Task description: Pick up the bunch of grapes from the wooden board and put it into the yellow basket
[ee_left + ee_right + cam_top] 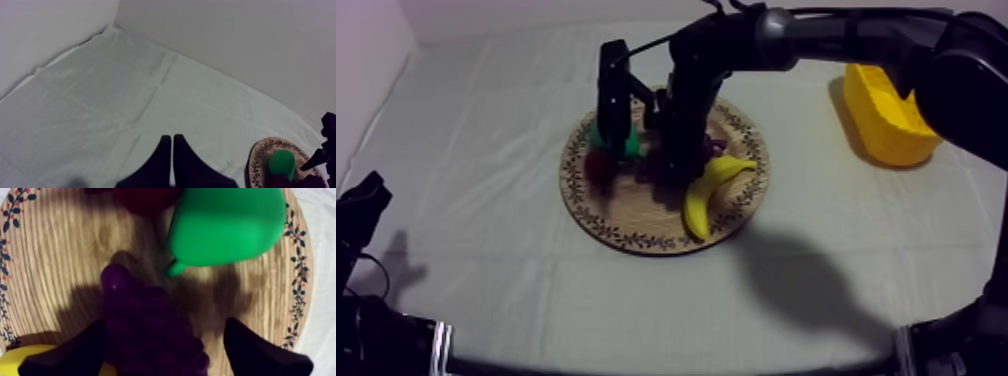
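Observation:
The purple bunch of grapes [145, 323] lies on the round wooden board [60, 253] between a green pear [225, 228] and a banana [15, 360]. My right gripper [165, 328] is open, low over the board, one finger on each side of the grapes and not closed on them. From above, the right gripper [678, 160] stands on the board [636, 225] and hides most of the grapes [713, 147]. The yellow basket [886, 115] sits at the right. My left gripper [171, 147] is shut on nothing, low at the left [366, 195].
A small red fruit [599, 166] and the pear [608, 135] lie on the board's left part, the banana [712, 190] on its right. The right arm spans from the upper right over the table above the basket. Bare cloth surrounds the board.

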### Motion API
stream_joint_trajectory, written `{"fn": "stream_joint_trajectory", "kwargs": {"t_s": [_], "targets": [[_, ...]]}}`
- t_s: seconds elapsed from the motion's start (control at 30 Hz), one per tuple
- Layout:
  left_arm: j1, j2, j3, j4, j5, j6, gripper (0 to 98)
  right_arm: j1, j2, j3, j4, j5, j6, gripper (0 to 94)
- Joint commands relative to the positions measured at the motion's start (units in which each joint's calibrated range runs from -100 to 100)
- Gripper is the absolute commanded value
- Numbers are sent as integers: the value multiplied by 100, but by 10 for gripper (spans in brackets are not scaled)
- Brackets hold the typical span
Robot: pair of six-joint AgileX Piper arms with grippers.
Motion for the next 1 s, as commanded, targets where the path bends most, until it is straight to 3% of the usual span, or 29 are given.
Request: {"fn": "stream_joint_trajectory", "kwargs": {"t_s": [0.0, 0.57, 0.97], "targets": [[2, 3, -2, 0, 2, -1, 1, 7, 6, -21, -2, 7, -6, 624], [2, 3, -2, 0, 2, -1, 1, 68, 36, 25, -56, -30, 161, 457], [2, 3, -2, 0, 2, -1, 1, 104, -168, 261, -96, -128, 196, 440]]}}
